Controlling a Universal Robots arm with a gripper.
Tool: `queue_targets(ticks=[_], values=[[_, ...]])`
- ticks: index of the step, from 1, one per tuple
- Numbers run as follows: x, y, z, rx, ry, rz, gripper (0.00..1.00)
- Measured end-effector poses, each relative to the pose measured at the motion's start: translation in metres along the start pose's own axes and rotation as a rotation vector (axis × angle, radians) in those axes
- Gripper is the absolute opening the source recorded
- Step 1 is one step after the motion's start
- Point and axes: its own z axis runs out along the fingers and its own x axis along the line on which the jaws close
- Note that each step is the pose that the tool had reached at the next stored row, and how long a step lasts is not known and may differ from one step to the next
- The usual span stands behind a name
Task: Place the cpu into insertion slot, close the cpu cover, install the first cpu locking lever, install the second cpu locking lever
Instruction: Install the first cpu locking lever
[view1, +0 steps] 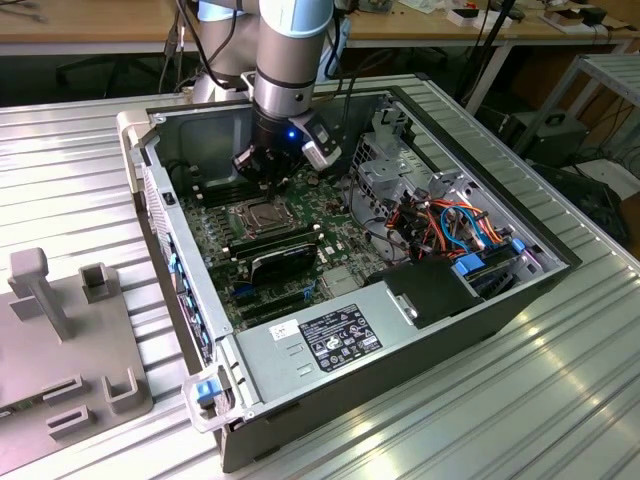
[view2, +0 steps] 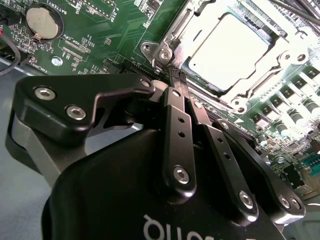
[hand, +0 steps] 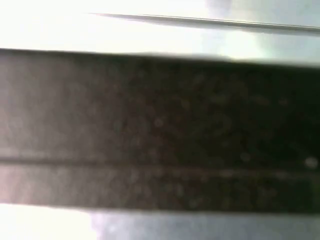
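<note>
The arm (view1: 285, 60) reaches straight down, its pincer (view2: 174, 75) pressed closed, fingers together

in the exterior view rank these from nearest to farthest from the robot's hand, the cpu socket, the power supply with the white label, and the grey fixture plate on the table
From the hand:
1. The insertion slot, just below the hand on the green board.
2. The power supply, at the case's near end, toward the bottom of the exterior view.
3. The grey fixture plate, outside the case at the exterior view's left.
</note>
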Motion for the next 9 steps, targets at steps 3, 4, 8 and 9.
queue_targets(ticks=[3,4,8,9], values=[[-0.0001,0.0002,0.0002,-0.0011,-0.0001,0.000,0.11],[-0.0001,0.0002,0.0002,-0.0013,-0.0001,0.000,0.11],[-0.0001,0.0004,-0.0009,-0.0015,-0.0002,0.000,0.11],[-0.0001,0.0004,-0.0014,-0.0017,-0.0002,0.000,0.11]])
